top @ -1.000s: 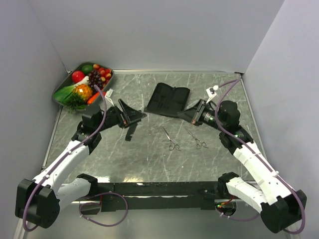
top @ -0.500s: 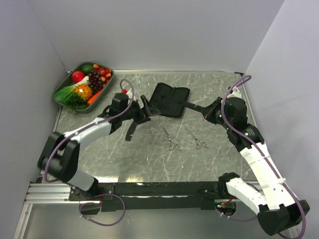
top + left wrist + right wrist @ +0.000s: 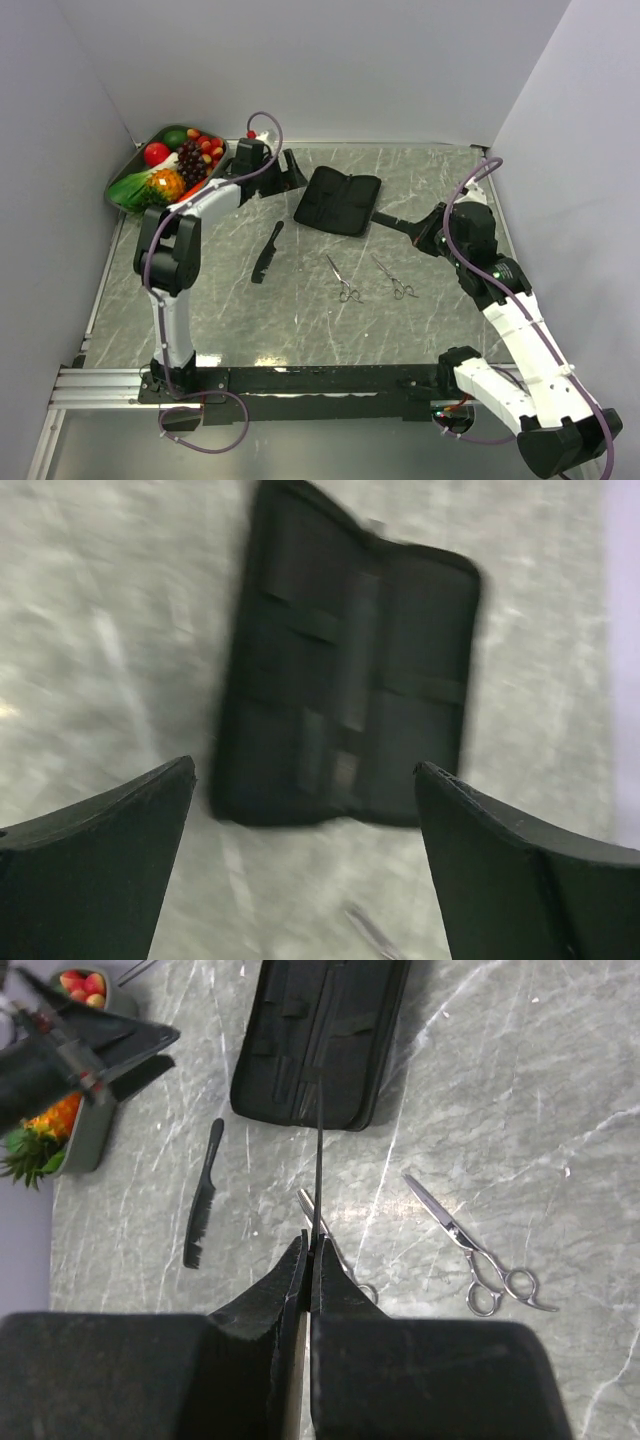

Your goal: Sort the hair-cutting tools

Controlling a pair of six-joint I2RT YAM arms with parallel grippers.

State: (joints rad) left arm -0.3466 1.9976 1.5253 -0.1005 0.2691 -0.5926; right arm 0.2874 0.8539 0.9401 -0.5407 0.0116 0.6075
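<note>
Left pincer (image 3: 295, 170) swung back, right-held comb (image 3: 319, 1160) pointing at pouch (image 3: 337, 200)

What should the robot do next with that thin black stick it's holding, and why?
Probably ease the right gripper forward so its comb reaches the open pouch. The jaws are shut on the comb, which points at the pouch's straps. The open left gripper hovers by the pouch, holding nothing, so it looks placed to help.
</note>
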